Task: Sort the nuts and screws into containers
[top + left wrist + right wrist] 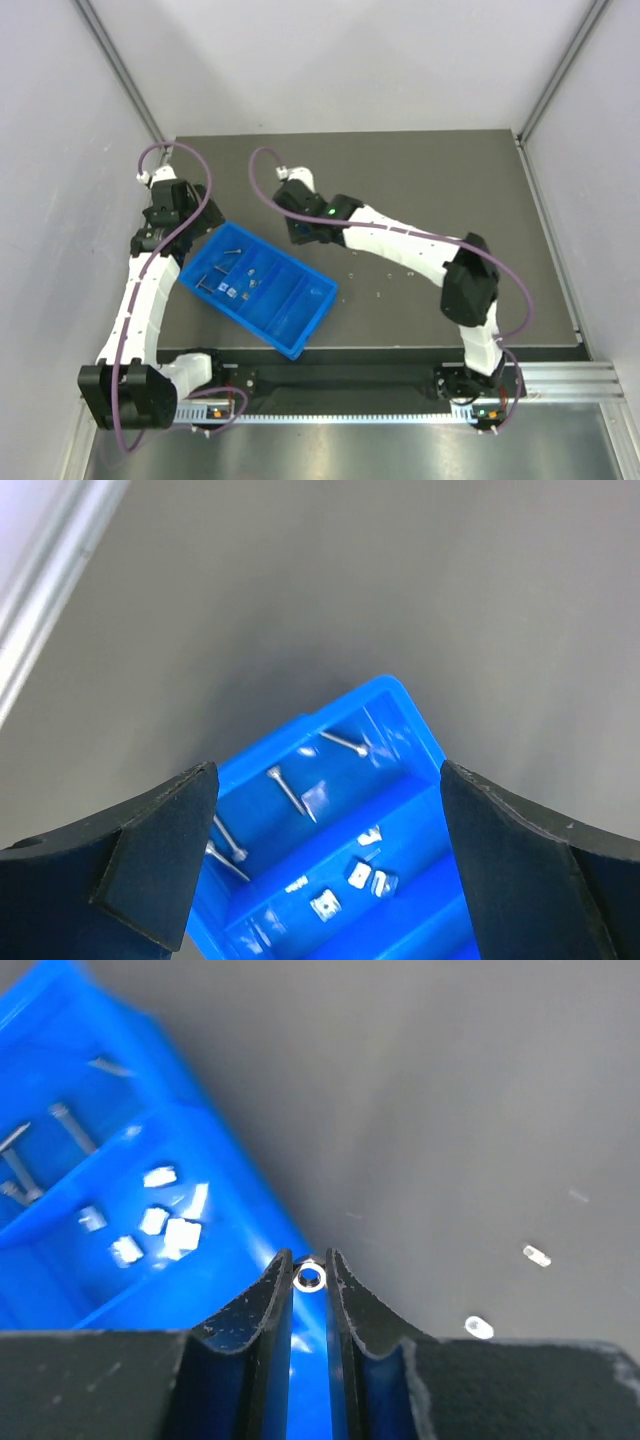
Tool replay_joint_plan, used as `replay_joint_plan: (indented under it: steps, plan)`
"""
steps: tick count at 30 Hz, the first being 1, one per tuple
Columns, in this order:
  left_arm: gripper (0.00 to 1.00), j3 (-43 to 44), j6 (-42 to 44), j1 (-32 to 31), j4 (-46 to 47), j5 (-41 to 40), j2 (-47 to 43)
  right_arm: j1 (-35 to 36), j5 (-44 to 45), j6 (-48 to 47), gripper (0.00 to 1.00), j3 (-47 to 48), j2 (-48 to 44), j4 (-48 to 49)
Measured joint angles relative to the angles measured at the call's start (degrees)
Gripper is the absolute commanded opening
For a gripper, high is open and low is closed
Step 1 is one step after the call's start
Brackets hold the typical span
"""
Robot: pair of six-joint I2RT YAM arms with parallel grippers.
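Observation:
The blue tray (pixel 312 318) lies at a slant in front of the arms, its compartments serving as the containers. In the left wrist view several screws (pixel 290 790) lie in the tray's end compartment (pixel 395 715), and several nuts (pixel 327 905) sit in the one beside it. My left gripper (pixel 327 770) hangs open over that end of the tray, holding nothing. My right gripper (pixel 309 1258) is shut on a small silver nut (pixel 309 1278) at its fingertips, just above the tray's long rim (pixel 235 1175). From above, the right gripper (pixel 300 236) sits at the tray's far side.
Several small silver pieces (pixel 537 1256) (pixel 479 1327) lie loose on the dark mat to the right of the tray, seen from above as specks (pixel 352 268) (pixel 378 293). White walls close in the mat on the left, back and right.

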Motion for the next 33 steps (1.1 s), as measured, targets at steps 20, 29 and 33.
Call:
replay_joint_plan:
  steps: [20,29,33]
  plan:
    - [0.98,-0.59,0.02,0.00,0.55,-4.46,-2.01,5.55,-5.38,-2.89,0.18,1.11,6.45,-2.21]
    - [0.98,-0.70,0.02,0.00,0.52,-4.44,-2.03,6.01,-8.35,-3.96,0.68,1.29,6.43,-1.68]
    - [0.98,-0.94,0.04,0.00,0.52,-4.35,-2.03,5.18,-9.66,-4.04,0.69,1.31,5.20,-1.90]
